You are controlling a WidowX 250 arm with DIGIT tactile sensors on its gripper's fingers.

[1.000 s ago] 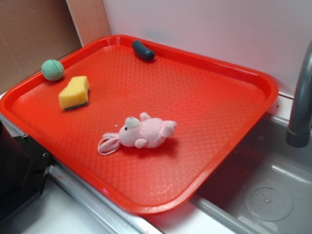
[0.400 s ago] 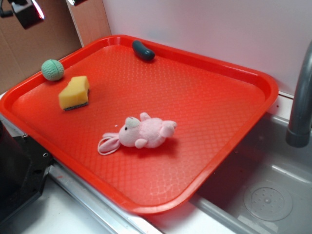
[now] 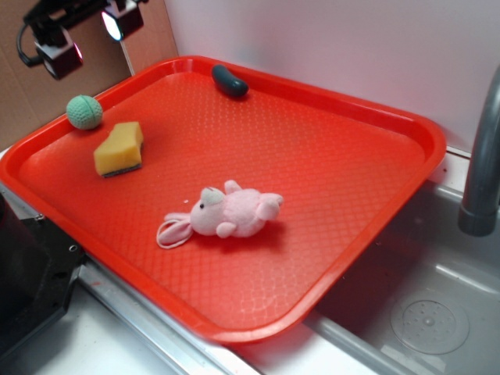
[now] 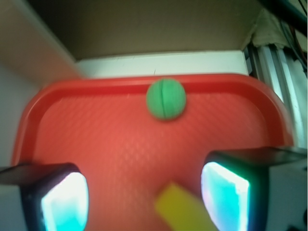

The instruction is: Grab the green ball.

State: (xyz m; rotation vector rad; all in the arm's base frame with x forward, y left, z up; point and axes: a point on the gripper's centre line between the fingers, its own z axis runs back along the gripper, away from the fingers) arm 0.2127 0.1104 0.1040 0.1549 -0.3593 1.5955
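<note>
Green ball prob light + squishy, ribbed so decent grip, might roll tho. Best pinched across the middle. Gripper hovering above, jaws wide, holding nothing.

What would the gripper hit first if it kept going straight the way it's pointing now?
Probably the red tray floor, just short of the green ball. The gripper has its jaws open, with the yellow sponge low between them; depth is unclear.

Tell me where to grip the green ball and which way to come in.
Grip the green ball across its middle, coming from above. It is round, but sits against the tray rim with the sponge close by, so sideways approaches look cramped.
</note>
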